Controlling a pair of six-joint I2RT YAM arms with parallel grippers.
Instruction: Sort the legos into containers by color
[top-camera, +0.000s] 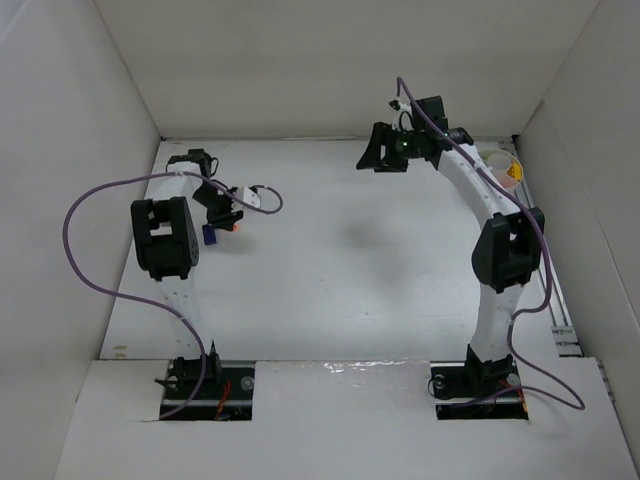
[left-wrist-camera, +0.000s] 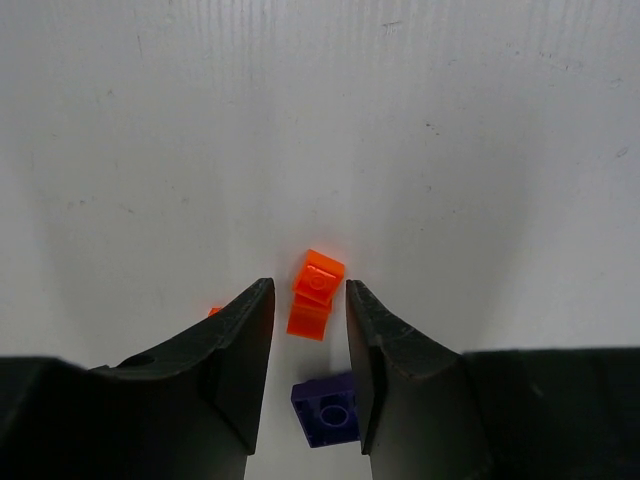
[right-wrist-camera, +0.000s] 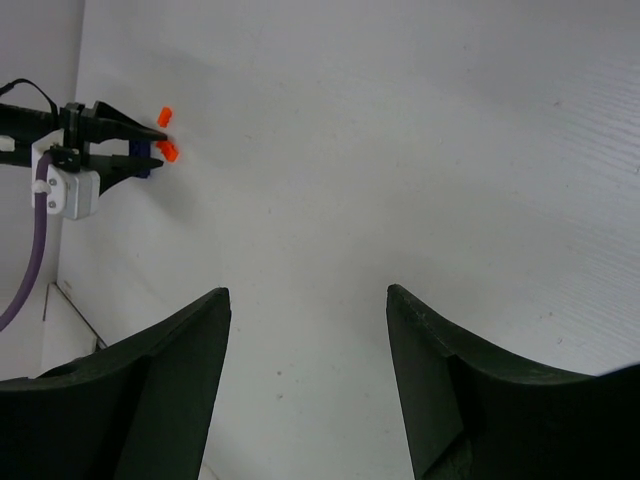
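Your left claw (left-wrist-camera: 309, 284) straddles the small orange plastic lego brick (left-wrist-camera: 320, 276) on the white worktop (left-wrist-camera: 320, 120), jaws part open and not clamped. The dark blue plastic brick (left-wrist-camera: 328, 410) sits between its fingers, nearer the wrist. Right claw (right-wrist-camera: 307, 293) is wide open and empty. The round white divided cup (top-camera: 497, 160) is far right.

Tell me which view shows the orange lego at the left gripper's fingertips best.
Left wrist: the orange lego sits large and sharp between the fingertips of the left gripper. Top external shows only an orange speck under the arm; right wrist shows a distant orange dot.
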